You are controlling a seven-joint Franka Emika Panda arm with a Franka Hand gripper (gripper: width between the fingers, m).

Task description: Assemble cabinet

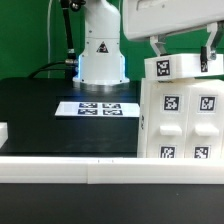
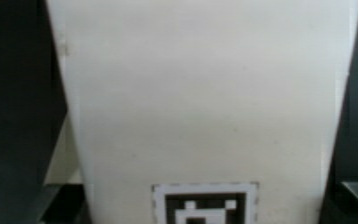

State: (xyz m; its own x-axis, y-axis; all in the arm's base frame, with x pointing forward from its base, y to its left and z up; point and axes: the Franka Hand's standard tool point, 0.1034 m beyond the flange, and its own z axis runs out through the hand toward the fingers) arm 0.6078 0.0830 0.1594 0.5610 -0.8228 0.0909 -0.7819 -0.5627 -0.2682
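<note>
cabinet (image 1: 180, 110) standing upright near table's (image 1: 40, 110) front edge | gripper (image 1: 183, 50) straddling its top, fingers (image 2: 357, 200) spread, grip unclear | marker board (image 1: 97, 107) lying mid-table

On the exterior view's right stands the large white plastic cabinet (image 1: 180, 115), its broad face showing black-and-white square marker tags. The robot's two-finger gripper (image 1: 183, 52) reaches down onto its top from above, a finger on either side of the tagged upper part, though the grip itself cannot be judged. On the black table (image 1: 40, 110), the flat white marker board (image 1: 98, 108) lies before the white robot base (image 1: 101, 50), with a white rail (image 1: 70, 170) along the near edge.
</note>
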